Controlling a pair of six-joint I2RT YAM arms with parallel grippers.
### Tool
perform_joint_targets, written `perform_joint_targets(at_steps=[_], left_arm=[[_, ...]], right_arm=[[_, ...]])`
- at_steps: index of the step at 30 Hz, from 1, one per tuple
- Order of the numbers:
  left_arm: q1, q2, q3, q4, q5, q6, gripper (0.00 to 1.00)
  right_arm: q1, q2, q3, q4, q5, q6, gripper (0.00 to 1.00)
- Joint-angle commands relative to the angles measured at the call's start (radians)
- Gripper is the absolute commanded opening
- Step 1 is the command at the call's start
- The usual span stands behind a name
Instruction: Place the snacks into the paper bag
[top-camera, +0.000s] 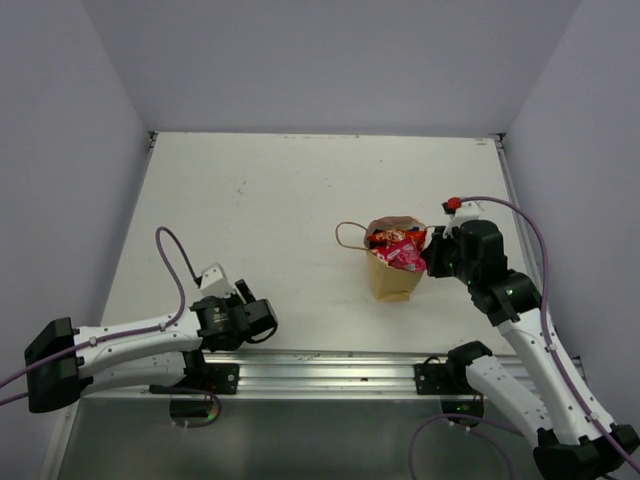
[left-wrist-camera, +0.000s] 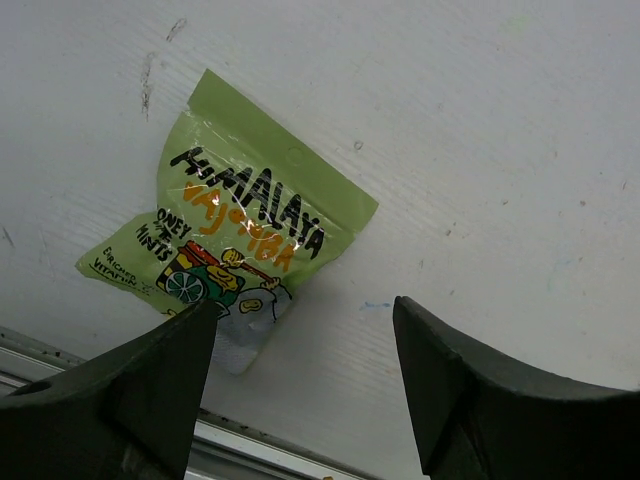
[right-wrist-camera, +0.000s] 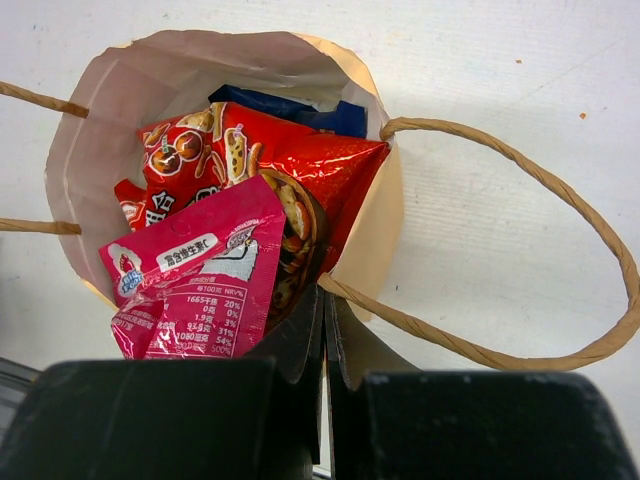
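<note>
A green snack packet (left-wrist-camera: 235, 225) lies flat on the white table, close to the near edge. My left gripper (left-wrist-camera: 302, 310) hovers just beside it, open, with nothing between its fingers; its left finger (left-wrist-camera: 150, 385) overlaps the packet's lower corner. In the top view the left gripper (top-camera: 262, 322) hides that packet. The paper bag (top-camera: 392, 275) stands upright right of centre. It holds a pink packet (right-wrist-camera: 190, 285), a red one (right-wrist-camera: 270, 160) and a blue one (right-wrist-camera: 300, 112). My right gripper (right-wrist-camera: 325, 300) is shut on the bag's right rim, where a handle (right-wrist-camera: 500, 350) attaches.
A metal rail (top-camera: 330, 365) runs along the table's near edge, just in front of the green packet (left-wrist-camera: 260, 440). The bag's other handle loop (top-camera: 348, 238) sticks out to its left. Grey walls enclose the table on three sides.
</note>
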Motion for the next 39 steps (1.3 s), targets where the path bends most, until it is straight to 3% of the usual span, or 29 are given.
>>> perform_joint_targets(at_steps=[1, 11, 14, 19, 23, 28, 29, 31, 32, 35, 38, 39], left_arm=[[-0.006, 0.004, -0.019, -0.026, -0.063, -0.124, 0.75], [-0.004, 0.133, -0.020, -0.054, -0.091, -0.250, 0.79], [-0.001, 0.154, -0.031, -0.042, -0.094, -0.271, 0.88], [0.020, 0.197, -0.089, 0.057, -0.059, -0.237, 0.88], [0.025, 0.197, -0.088, 0.063, -0.066, -0.240, 0.82], [0.025, 0.194, -0.092, 0.064, -0.076, -0.228, 0.37], [0.025, 0.196, -0.092, 0.066, -0.079, -0.227, 0.19], [0.025, 0.197, -0.089, 0.066, -0.079, -0.216, 0.05], [0.025, 0.199, -0.088, 0.063, -0.082, -0.214, 0.00], [0.025, 0.211, -0.068, 0.063, -0.094, -0.195, 0.00], [0.011, 0.234, 0.030, 0.080, -0.141, -0.090, 0.00], [0.000, 0.243, 0.069, 0.101, -0.158, 0.021, 0.00]], right_arm=[[0.004, -0.007, -0.008, 0.007, -0.039, -0.001, 0.00], [0.004, 0.003, -0.008, 0.003, -0.033, -0.001, 0.00], [0.004, 0.003, -0.008, 0.003, -0.033, -0.001, 0.00], [0.002, 0.004, -0.008, 0.001, -0.033, 0.001, 0.00], [0.004, 0.004, -0.008, 0.001, -0.031, -0.001, 0.00], [0.004, 0.009, -0.008, 0.001, -0.030, -0.001, 0.00], [0.002, 0.010, -0.008, 0.001, -0.030, -0.001, 0.00], [0.004, 0.012, -0.008, 0.001, -0.030, 0.001, 0.00], [0.004, 0.012, -0.008, 0.001, -0.028, -0.001, 0.00], [0.004, 0.012, -0.008, 0.001, -0.028, 0.001, 0.00], [0.002, 0.016, -0.008, 0.000, -0.028, -0.001, 0.00], [0.004, 0.016, -0.008, 0.000, -0.027, -0.001, 0.00]])
